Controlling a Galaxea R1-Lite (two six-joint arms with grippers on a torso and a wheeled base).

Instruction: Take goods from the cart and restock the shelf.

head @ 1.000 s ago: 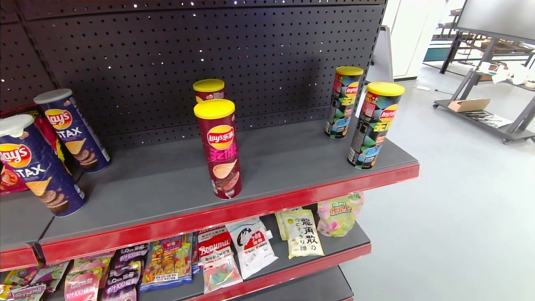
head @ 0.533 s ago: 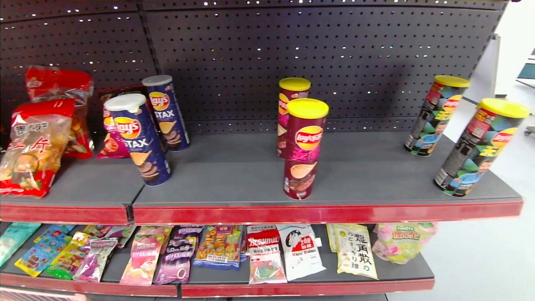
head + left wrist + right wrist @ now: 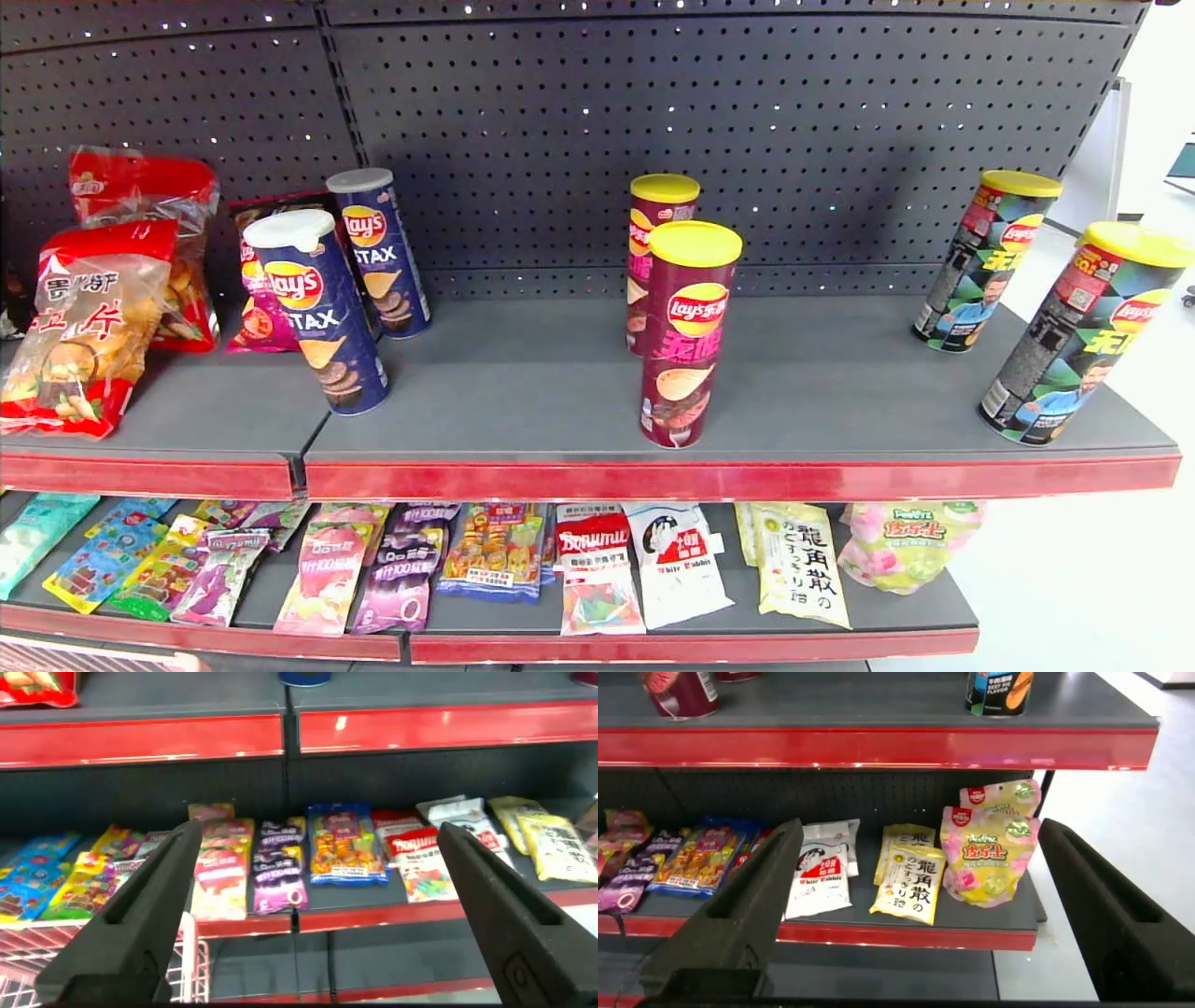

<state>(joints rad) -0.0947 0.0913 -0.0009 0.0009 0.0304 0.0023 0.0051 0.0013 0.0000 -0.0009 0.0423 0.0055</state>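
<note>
Six chip tubes stand on the upper shelf, wide bare gaps between the pairs; left gripper and right gripper both hang spread and empty before the lower shelf. Best, I'd judge, to turn squarely to the cart (a white wire corner, the rest cut off) before reaching; its goods are hidden.

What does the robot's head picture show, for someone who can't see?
Six tall chip cans stand on a grey shelf: two blue cans at left, two dark red cans in the middle, two patterned cans at right. Red snack bags sit far left; candy packets lie on the lower shelf.
</note>
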